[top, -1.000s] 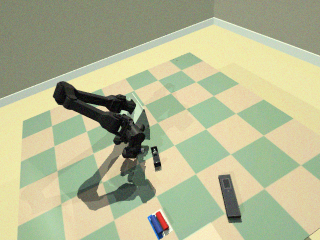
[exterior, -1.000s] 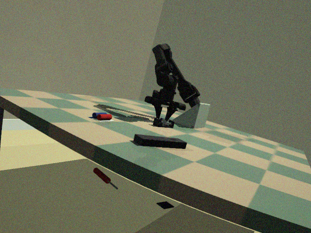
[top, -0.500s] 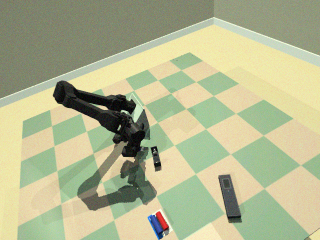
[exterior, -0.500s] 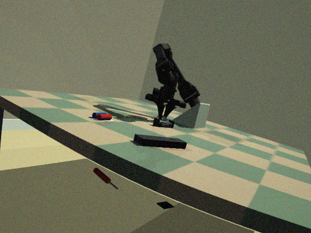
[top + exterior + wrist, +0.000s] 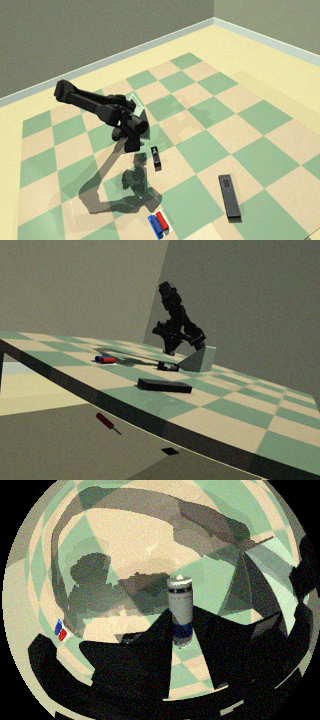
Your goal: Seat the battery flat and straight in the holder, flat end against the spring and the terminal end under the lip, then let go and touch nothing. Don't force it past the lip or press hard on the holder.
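Note:
The gripper [image 5: 136, 145] [image 5: 168, 350] [image 5: 181, 613] is shut on the battery, with one black finger on each side of its body. The battery [image 5: 142, 143] [image 5: 170, 353] [image 5: 180, 597] is a silver-grey cylinder with a blue band near one end. In the wrist view its terminal nub points up the picture, away from the fingers. It is raised above the table. The black holder [image 5: 157, 163] [image 5: 161, 366] lies on the table beside and below the gripper. It has a bright metal part at one end and holds no battery. In the wrist view the left finger hides most of it.
A grey-green wedge [image 5: 146, 130] [image 5: 190, 360] [image 5: 255, 592] stands close behind the gripper. A long dark box [image 5: 230, 197] [image 5: 165, 385] and a small tray with a red cylinder [image 5: 162, 221] [image 5: 107, 360] and a blue cylinder [image 5: 156, 224] lie farther off. A red-handled screwdriver [image 5: 104, 420] is below the table edge.

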`<state>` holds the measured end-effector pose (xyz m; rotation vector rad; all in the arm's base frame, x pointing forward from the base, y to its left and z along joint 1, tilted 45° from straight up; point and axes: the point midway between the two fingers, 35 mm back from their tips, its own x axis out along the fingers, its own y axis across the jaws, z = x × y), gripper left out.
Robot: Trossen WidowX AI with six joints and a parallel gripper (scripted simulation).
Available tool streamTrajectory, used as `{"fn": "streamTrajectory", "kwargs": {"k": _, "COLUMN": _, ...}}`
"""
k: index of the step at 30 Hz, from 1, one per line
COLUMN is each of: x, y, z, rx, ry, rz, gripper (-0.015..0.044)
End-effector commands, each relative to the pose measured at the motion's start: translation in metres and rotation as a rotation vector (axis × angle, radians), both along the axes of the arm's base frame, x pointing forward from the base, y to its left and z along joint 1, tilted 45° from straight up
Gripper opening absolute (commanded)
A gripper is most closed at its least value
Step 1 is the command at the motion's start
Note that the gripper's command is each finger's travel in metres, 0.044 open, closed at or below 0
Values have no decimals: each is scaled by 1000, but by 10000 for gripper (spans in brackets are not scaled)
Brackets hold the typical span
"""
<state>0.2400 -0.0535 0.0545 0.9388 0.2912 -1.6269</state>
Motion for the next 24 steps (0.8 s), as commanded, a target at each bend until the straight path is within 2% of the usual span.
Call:
{"fn": "streamTrajectory", "kwargs": {"k": 1, "x": 9, "y": 6, "z": 0, "rx": 5, "ry": 117, "rz": 119, "gripper": 59}}
{"fn": "streamTrajectory", "kwargs": {"k": 24, "x": 65, "y": 43, "z": -14, "rx": 4, "ry": 993, "rz": 998, "gripper": 59}}
